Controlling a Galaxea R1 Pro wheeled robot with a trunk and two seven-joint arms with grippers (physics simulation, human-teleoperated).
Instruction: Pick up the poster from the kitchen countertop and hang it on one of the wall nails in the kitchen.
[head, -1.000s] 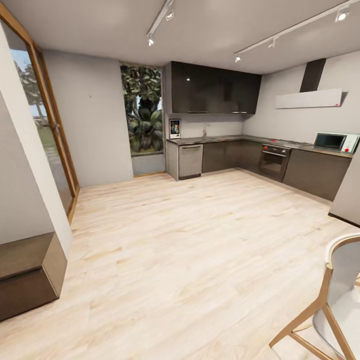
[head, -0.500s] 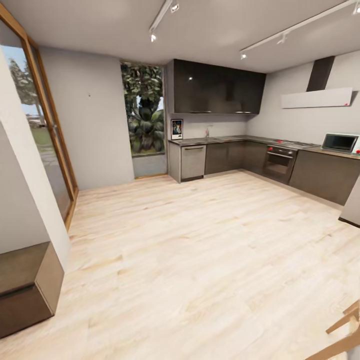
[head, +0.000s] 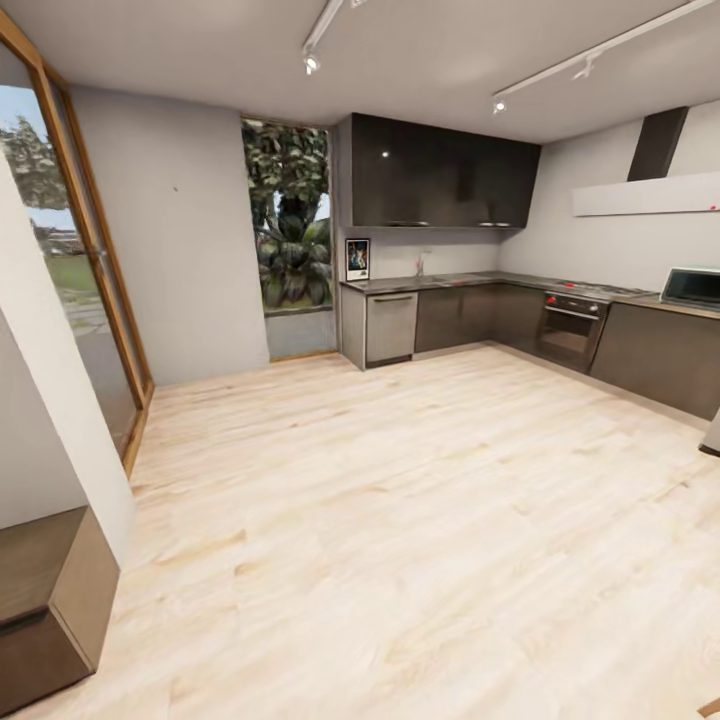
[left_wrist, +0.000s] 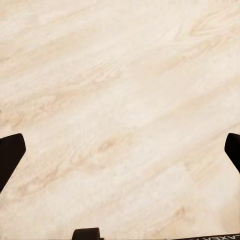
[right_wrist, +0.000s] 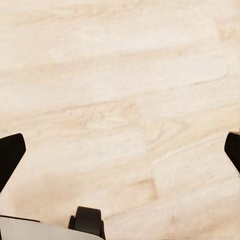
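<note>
Your view has swung since a second ago: the chair at lower right has left the picture and the kitchen sits a little nearer. The poster (head: 357, 259) stands upright at the left end of the kitchen countertop (head: 470, 281), against the wall (black frame, dark picture, details too small to read). Bare wood floor (head: 400, 500) lies between you and it. Your left gripper (left_wrist: 120, 150) and right gripper (right_wrist: 120, 150) both hang spread wide over floorboards, holding nothing.
</note>
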